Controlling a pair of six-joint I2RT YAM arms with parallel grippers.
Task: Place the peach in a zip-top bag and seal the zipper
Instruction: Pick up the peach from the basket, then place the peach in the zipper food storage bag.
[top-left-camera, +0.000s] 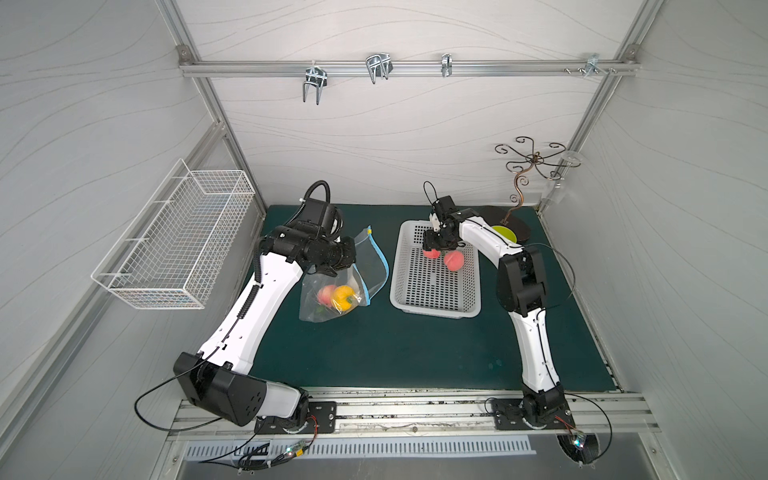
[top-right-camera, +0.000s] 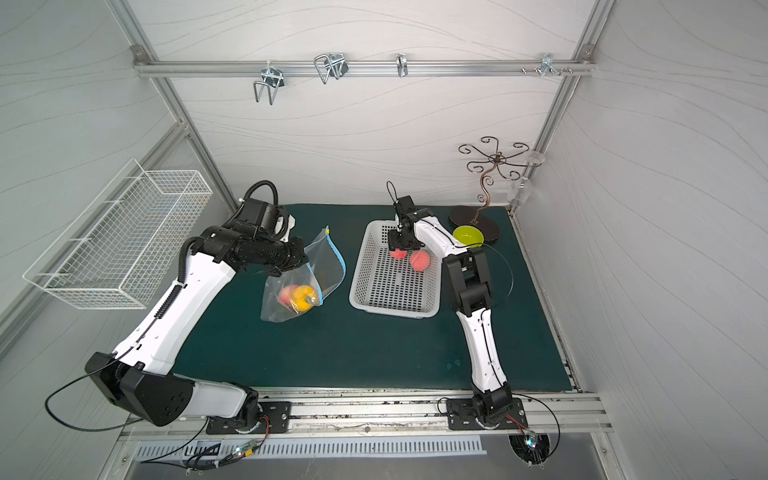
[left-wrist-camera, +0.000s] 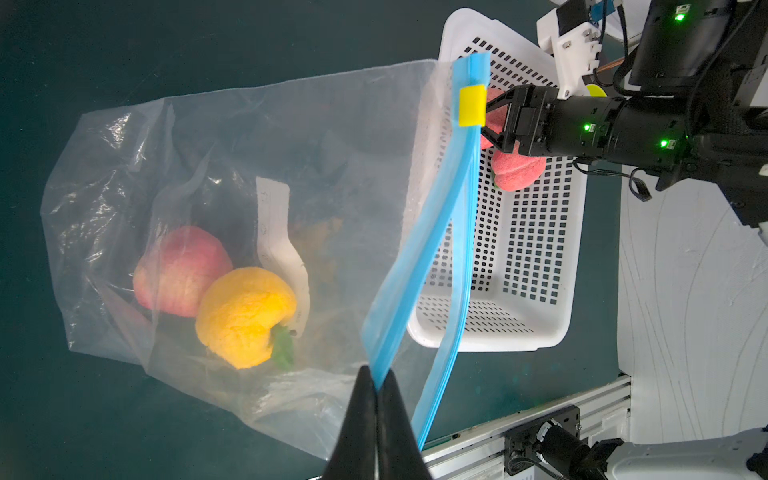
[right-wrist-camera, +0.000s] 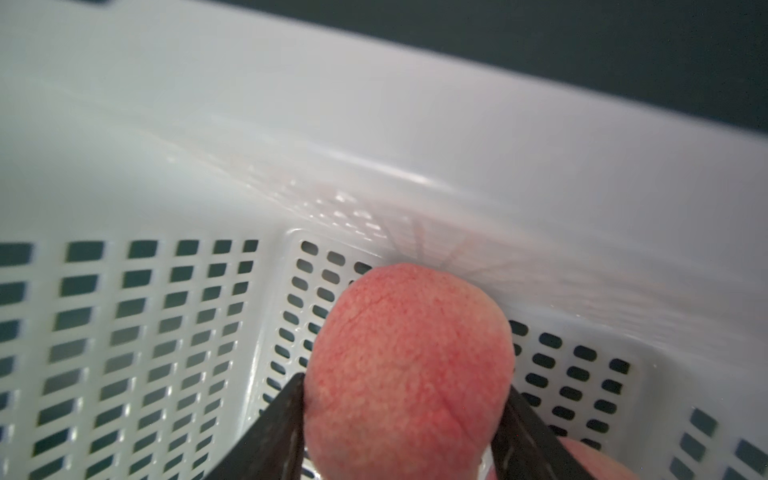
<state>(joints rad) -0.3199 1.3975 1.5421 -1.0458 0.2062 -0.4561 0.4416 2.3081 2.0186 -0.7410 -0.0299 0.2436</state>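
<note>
STEP: picking peach at 12 o'clock end of basket | right gripper: jaws bearing on both peach flanks | left gripper: pinched on zipper, mouth agape | zip-top bag: at basket's 9 o'clock | NEXT, judged: lift clear of the basket wall, carry to 9 o'clock into the mouth.

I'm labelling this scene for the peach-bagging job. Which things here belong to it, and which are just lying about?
In the job: zip-top bag; zipper, pinched by the left gripper; peach, gripped by the right gripper; white basket.

Lying about: second peach; yellow pepper in the bag; green bowl; wire basket; curly metal stand.
</note>
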